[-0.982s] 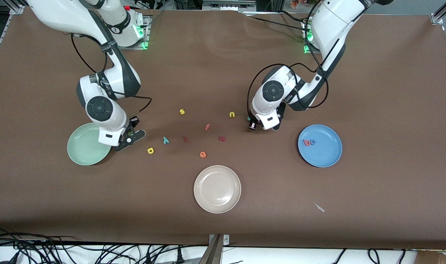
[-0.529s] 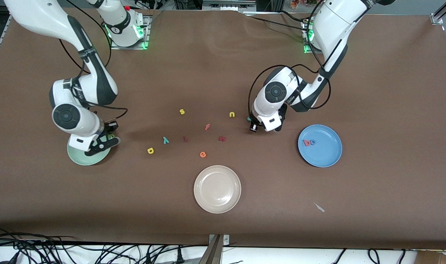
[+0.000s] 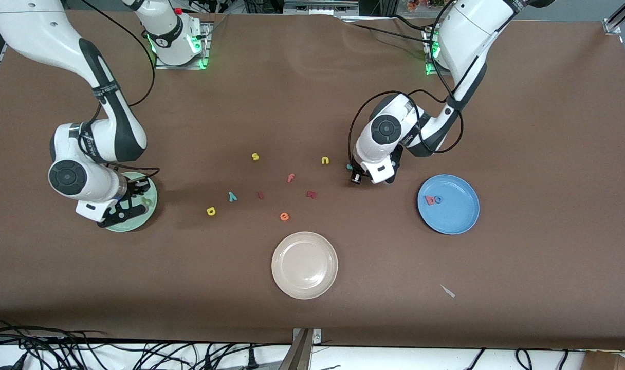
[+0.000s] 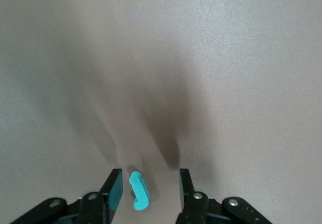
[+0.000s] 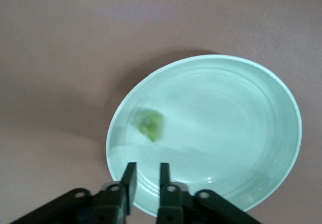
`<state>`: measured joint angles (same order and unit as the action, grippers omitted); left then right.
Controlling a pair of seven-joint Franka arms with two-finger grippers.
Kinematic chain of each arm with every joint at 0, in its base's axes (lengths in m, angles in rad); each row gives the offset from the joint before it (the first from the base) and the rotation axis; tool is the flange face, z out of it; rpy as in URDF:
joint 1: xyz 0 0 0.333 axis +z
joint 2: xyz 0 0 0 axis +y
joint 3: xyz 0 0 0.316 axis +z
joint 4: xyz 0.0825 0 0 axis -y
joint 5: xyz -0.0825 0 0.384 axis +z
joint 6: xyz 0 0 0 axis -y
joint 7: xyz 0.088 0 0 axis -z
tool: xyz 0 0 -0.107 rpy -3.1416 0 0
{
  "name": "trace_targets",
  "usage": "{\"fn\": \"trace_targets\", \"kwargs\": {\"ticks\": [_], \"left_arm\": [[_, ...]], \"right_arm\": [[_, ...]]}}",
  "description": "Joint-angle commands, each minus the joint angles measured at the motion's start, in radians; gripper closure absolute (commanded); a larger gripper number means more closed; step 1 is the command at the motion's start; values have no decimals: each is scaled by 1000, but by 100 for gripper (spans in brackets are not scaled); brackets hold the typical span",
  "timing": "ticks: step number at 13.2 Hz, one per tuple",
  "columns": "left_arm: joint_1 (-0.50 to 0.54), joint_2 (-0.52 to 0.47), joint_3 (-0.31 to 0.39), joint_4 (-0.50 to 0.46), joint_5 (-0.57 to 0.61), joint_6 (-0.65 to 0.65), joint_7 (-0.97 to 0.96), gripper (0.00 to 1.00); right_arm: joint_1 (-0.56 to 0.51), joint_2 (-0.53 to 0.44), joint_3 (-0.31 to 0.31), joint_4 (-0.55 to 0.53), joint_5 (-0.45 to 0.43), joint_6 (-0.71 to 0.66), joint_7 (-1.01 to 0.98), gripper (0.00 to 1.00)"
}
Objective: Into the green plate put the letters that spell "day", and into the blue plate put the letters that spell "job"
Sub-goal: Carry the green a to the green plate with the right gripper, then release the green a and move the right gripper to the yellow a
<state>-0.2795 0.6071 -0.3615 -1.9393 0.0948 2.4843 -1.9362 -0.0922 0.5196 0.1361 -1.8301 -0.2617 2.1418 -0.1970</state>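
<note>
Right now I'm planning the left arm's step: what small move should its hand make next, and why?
Probably close on the teal j and lift. In the left wrist view the left hand is low over the table with its fingers apart on either side of that letter, not yet gripping. The blue plate already holds the b and o.

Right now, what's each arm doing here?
The right gripper hangs open over the green plate, with the green letter lying in that plate. The left gripper sits open around the teal j on the table, not yet gripping. The blue plate holds the red b and blue o. The yellow letter and teal y lie on the table.
</note>
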Motion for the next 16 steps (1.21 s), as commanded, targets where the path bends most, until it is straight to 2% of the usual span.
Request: {"fn": "trace_targets", "kwargs": {"ticks": [1,3,6,7,10,12,14,16], "left_arm": [[6,-6,-4,-9,-14,2,6,47],[5,3,-4,-9,-20,2,5,47],[-9,19,-4,-9,-23,2,-1,48],[-9,19,-5,-9,-23,2,-3,60],[-12,19,-7,-6,-26,2,-4,86],[-21,20,-7,-6,-29,5,-9,88],[-27,22,-7,-6,-41,24,-7,100],[-21,8,-7,-1,-43,13,0,100]], "right_arm": [[0,4,17,28,-5,-19,10,0],[3,2,23,32,4,-17,16,0],[5,2,69,32,50,-8,105,0],[5,5,83,32,53,-6,151,0],[9,14,138,32,56,6,319,0],[25,33,167,32,56,39,442,0],[41,45,186,32,55,78,534,0],[69,63,188,34,56,124,614,0]]}}
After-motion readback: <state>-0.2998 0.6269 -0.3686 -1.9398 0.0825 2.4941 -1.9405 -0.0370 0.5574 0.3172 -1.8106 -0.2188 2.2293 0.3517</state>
